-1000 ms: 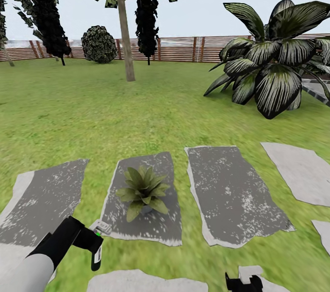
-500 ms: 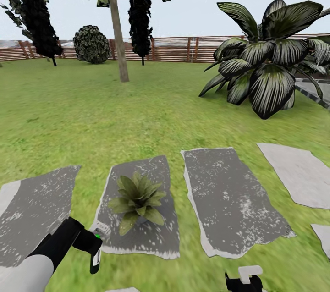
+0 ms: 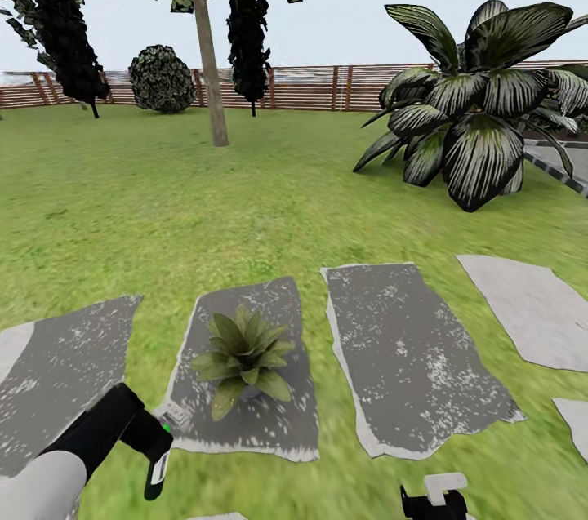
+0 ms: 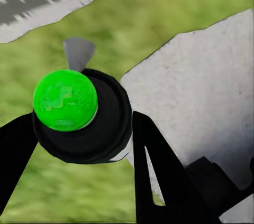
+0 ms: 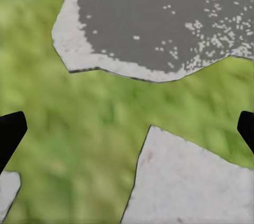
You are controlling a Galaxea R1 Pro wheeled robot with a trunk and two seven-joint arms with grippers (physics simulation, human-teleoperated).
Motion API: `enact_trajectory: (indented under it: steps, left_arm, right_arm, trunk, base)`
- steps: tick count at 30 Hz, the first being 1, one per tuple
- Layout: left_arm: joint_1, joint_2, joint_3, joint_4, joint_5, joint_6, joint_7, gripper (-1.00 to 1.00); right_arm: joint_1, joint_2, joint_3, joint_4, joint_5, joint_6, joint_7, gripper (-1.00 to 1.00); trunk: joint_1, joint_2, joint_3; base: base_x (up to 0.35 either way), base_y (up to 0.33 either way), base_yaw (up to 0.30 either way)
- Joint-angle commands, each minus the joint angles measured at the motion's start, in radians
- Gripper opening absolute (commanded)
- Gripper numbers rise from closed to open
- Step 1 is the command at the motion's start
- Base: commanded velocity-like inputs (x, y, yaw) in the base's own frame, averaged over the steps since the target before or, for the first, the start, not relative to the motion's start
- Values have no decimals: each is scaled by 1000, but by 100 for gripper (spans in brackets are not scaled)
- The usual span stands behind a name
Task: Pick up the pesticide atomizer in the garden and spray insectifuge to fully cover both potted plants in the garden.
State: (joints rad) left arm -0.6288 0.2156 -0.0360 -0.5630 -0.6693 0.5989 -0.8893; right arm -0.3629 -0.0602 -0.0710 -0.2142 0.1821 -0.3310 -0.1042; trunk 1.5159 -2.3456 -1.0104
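One potted plant (image 3: 242,357), a low rosette of olive-green leaves, stands on a dark grey slab (image 3: 269,414) in the garden lawn. The pesticide atomizer (image 4: 79,110) is a small dark bottle whose top looks bright green here. My left gripper (image 4: 79,123) is shut on it, black fingers (image 4: 159,171) on either side. In the head view that left gripper (image 3: 157,455) hangs just short of the plant, to its lower left, with the atomizer (image 3: 155,471) in it. My right gripper (image 5: 127,129) is open above grass and pale slabs, and its top (image 3: 437,500) shows at the bottom edge.
Grey stepping slabs (image 3: 408,357) lie in a row across the lawn (image 3: 245,202). A huge dark plant with white-striped leaves (image 3: 482,112) stands at the right. A tree trunk (image 3: 208,63), dark trees, a round bush (image 3: 161,79) and a brown slat fence (image 3: 310,87) are far off.
The whole view has shifted a little, so the camera moved. My left gripper with the atomizer has sunk slightly lower and leftward in the head view. The plant stays on its slab.
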Motion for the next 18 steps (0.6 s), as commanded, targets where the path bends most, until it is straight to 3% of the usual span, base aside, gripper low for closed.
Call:
enact_trajectory:
  steps: [1,8,10,12,14,18]
  left_arm:
    - [-1,4,-5,-2,-6,5,-14,-100]
    - [-29,41,-1,-4,-12,6,-53,-100]
    - [-62,43,-1,-3,-11,7,-63,-100]
    - [-95,40,-3,-3,-12,10,-114,-100]
    - [-111,42,-5,-3,-13,27,-158,-100]
    - [-110,51,-7,-2,-19,34,-178,-100]
  right_arm:
    - [-1,1,-7,1,11,-3,-2,100]
    - [-1,0,-7,1,13,-3,-2,100]
    - [-1,0,-7,2,13,-3,-2,100]
    - [-1,0,-7,2,13,-3,-3,100]
    - [-1,0,-7,3,13,-3,-3,100]
    - [-1,0,-7,3,13,-3,-3,100]
  trunk:
    - [0,0,-1]
    - [0,0,-1]
    - [0,0,-1]
    - [0,0,-1]
    - [0,0,-1]
    - [0,0,-1]
  base:
    - [0,0,0]
    - [0,0,0]
    - [0,0,0]
    - [0,0,0]
    - [0,0,0]
    - [0,0,0]
